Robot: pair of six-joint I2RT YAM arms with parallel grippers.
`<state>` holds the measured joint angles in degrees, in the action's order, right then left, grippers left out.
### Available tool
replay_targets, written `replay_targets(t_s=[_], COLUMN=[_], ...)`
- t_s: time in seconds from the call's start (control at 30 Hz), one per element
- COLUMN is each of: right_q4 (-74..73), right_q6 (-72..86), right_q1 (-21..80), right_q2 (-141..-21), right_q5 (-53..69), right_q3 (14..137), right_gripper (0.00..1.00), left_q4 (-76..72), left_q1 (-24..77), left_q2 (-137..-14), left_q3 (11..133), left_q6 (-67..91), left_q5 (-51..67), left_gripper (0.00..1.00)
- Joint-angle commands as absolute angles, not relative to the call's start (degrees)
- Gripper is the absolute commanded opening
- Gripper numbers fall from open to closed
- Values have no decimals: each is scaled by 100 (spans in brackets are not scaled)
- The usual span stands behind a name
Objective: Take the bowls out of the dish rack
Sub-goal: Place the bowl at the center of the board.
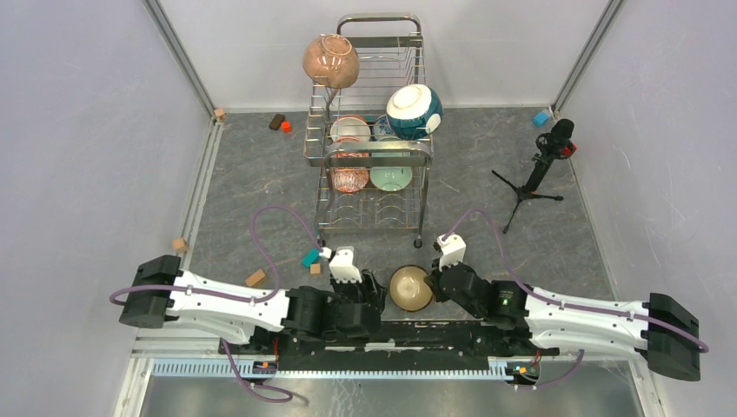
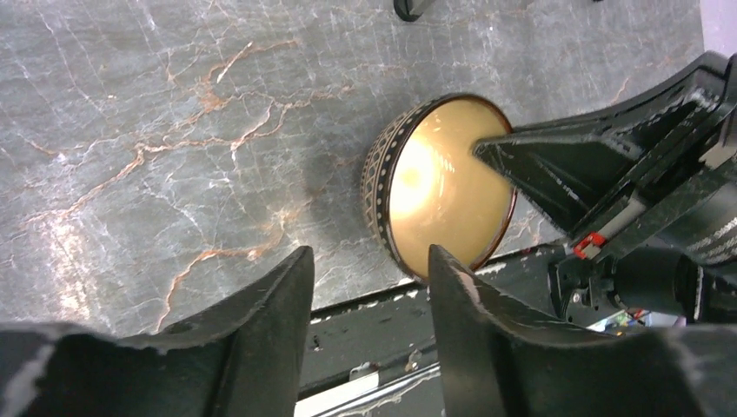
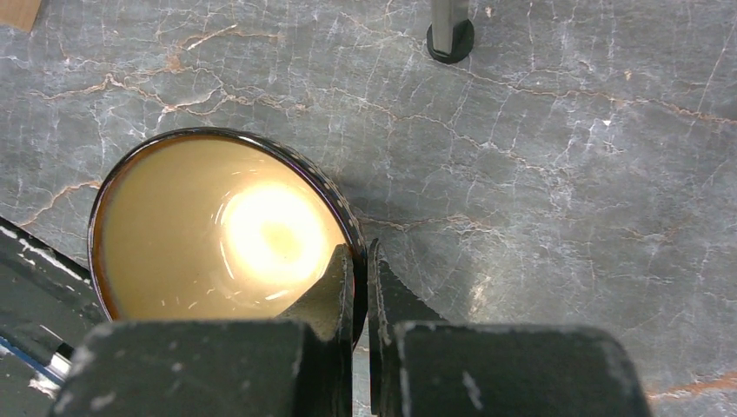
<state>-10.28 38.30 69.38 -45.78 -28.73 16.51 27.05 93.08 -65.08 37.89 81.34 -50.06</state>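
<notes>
place: robot lab cell | signs: white enclosure walls (image 1: 78, 130), aluminium frame posts (image 1: 178, 56), tripod device (image 1: 537, 174)

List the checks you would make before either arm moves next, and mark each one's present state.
1. Right pincer shut on the rim of the dark patterned bowl: ok.
2. Left pincer open, holding nothing: ok.
3. That bowl out of the dish rack: ok.
4. Bowl resting flat on the table: cannot tell.
5. Rack emptied: not ok, the teal-and-white bowl and others are inside.
</notes>
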Motion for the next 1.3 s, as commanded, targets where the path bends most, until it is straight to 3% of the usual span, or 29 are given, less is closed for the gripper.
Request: replay_targets(t_s=[0.0,0.37,0.63,0.8,0.87,1.27], right_q4=[-520,-710,-747,-743,-746,-746], right_q6=[4197,4261,4193,4196,4178,4163], right_q1=[6970,6967,6969,6965,6969,6969], right_q2=[-4602,-4742,-4797,-4747,-4755,-4666], right_q5=[-2837,-2687,-2570,-2551,-2541,-2466], right_q3=[1821,2044,2197,2230,2250,2251], right_gripper=[0,0,0,0,0,0], left_q4=[2692,2610,2803,2988,3002,3023], left_q1=[9101,8819,8607,8506,8499,8489], left_q2=[-6794,-7672,-8050,-8297,-8360,-8606], left_q3=[4241,4679,4880,5042,5095,5168], left_q6=[8441,8010,7911,7860,7833,7801], left_q5=[-5237,-4631,-4429,-4309,-4285,-4171], left_gripper=[55,60,53,38,36,35])
